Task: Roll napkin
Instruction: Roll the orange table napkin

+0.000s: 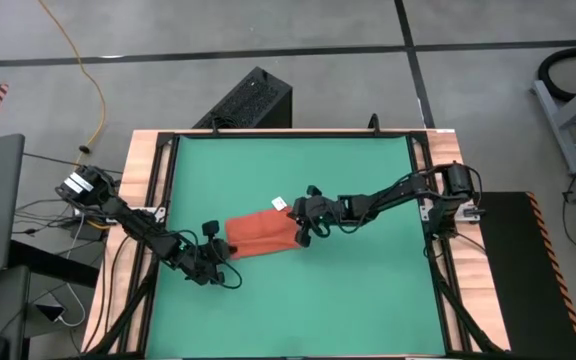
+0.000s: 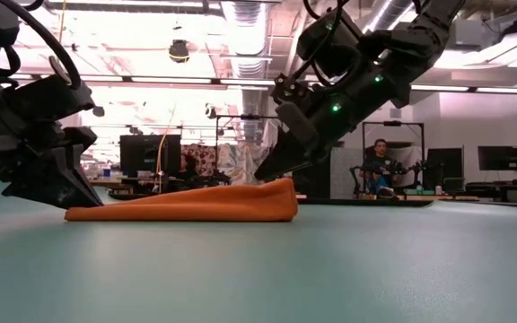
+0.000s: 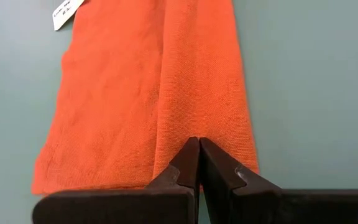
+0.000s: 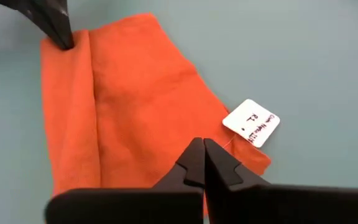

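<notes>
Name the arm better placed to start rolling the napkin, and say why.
Probably either, slightly the left. The left gripper sits shut at one short end of the napkin, by a lengthwise fold. The right gripper, also shut, is at the opposite end beside the white tag, which might catch.

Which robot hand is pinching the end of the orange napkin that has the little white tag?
The right hand. It is shut on the napkin at the end where the white tag sticks out; the left hand pinches the opposite, tagless end.
</notes>
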Controlling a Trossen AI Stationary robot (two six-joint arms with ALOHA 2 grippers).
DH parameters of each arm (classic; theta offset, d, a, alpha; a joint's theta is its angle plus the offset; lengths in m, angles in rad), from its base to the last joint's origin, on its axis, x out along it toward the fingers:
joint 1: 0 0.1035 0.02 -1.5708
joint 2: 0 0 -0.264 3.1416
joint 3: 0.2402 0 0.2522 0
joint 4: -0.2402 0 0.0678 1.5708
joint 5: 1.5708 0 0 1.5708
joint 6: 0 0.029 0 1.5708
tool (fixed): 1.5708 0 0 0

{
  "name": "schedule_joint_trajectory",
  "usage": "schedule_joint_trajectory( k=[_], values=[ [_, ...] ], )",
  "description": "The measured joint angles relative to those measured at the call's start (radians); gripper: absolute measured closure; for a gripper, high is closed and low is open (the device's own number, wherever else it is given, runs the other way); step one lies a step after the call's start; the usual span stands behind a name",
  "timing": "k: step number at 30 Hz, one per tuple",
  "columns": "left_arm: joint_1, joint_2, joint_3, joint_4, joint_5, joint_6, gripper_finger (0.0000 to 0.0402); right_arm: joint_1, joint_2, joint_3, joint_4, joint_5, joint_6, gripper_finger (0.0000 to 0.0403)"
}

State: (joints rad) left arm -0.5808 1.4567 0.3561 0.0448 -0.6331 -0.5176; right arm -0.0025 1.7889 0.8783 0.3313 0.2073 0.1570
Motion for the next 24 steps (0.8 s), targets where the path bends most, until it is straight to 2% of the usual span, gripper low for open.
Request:
schedule_joint_trajectory(
  k=[3, 8, 13, 19, 24],
  values=[
    [0.0, 0.0, 0.0, 0.0, 0.0, 0.013, 0.0401, -0.002, 0.001, 0.0, 0.014, 0.0, -0.016, 0.0395],
    [0.0, 0.0, -0.001, -0.002, 0.0, 0.027, 0.0401, -0.02, 0.075, 0.007, 0.109, 0.001, -0.026, 0.0393],
    [-0.001, 0.0, -0.001, -0.003, 0.001, 0.055, 0.0401, -0.03, 0.129, 0.029, 0.115, 0.005, -0.026, 0.0394],
    [0.0, 0.0, -0.001, -0.002, 0.003, 0.129, 0.0401, -0.038, 0.13, 0.036, -0.004, 0.011, 0.043, 0.0395],
    [0.015, 0.0, -0.001, -0.001, 0.008, 0.182, 0.0402, 0.0, 0.127, 0.036, -0.066, 0.054, 0.124, 0.0395]
  ],
)
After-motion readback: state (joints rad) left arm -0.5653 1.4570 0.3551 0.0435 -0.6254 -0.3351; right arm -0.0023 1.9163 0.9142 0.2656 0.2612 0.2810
